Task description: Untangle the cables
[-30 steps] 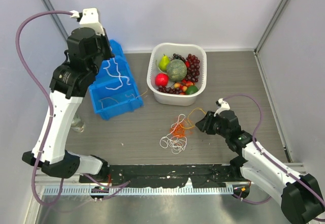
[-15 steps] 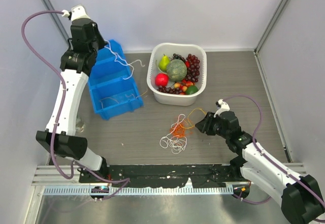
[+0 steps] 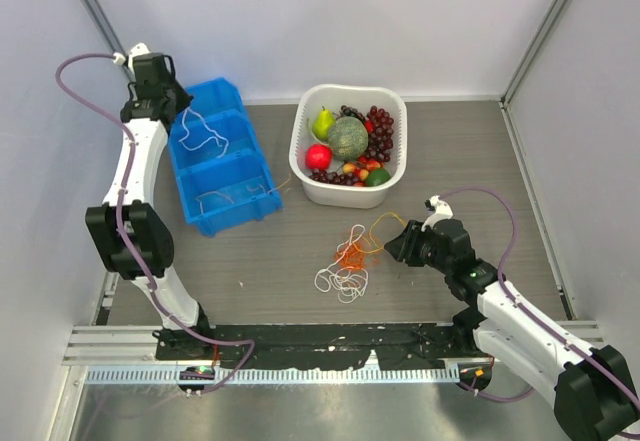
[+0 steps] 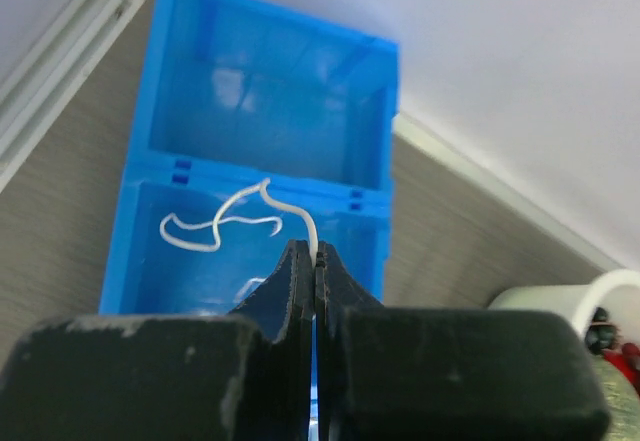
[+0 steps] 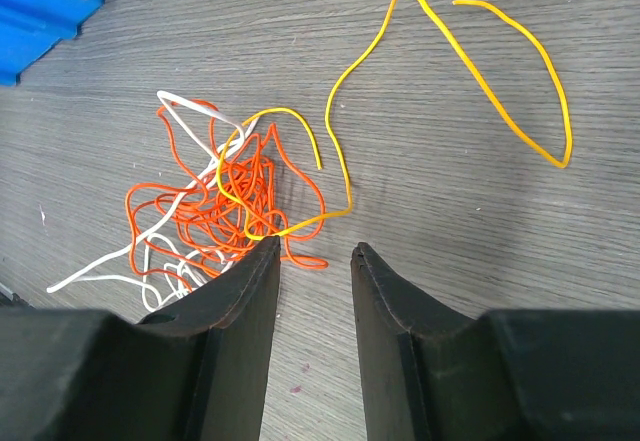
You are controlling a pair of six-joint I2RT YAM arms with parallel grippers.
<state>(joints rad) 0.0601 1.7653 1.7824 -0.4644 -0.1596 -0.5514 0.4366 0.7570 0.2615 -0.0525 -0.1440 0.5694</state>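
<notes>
As the left gripper (image 4: 315, 254), pinching a white cable (image 4: 268, 187), has swung upper-left over the blue bin (image 3: 225, 218), that strand looks freed; the right gripper (image 5: 314, 253) stays half-open, empty.

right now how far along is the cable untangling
Partly done. One pale cord already lies in the near compartment of the blue bin. In hand: the left gripper is shut on a white cable above the bin. Left: the orange, white and yellow tangle on the table, with the open right gripper beside it, holding nothing.
</notes>
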